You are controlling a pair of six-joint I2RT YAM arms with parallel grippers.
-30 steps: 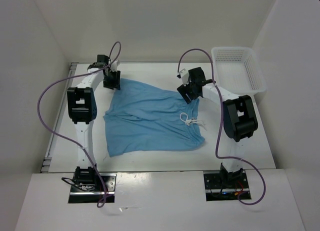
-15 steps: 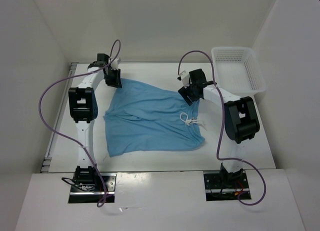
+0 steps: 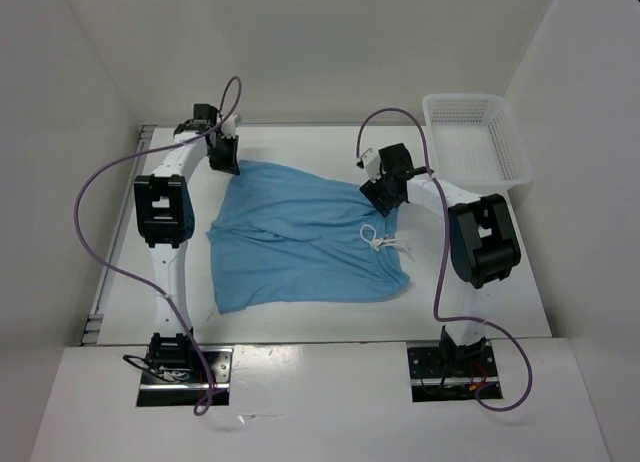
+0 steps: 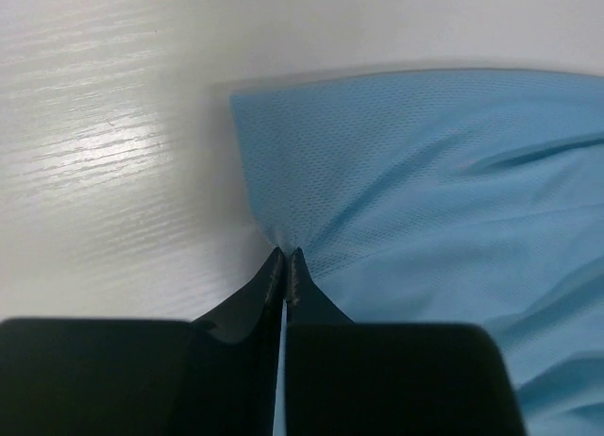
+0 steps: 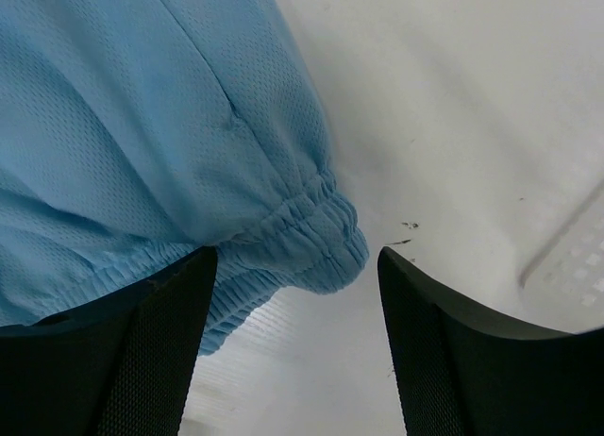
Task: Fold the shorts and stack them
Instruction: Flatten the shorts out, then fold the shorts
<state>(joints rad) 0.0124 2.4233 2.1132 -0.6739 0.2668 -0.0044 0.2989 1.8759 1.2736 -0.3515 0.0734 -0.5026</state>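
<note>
The shorts (image 3: 300, 237) lay spread flat on the counter (image 3: 330, 320). The left gripper (image 4: 285, 261) was pressed together, pinching a far hem corner. The right gripper (image 5: 294, 259) stood spread astride the waistband corner, evidently preparing a paired lift to fold.

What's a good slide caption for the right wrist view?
Open right gripper flanking the gathered waistband corner of sky-blue shorts on a white table.
</note>
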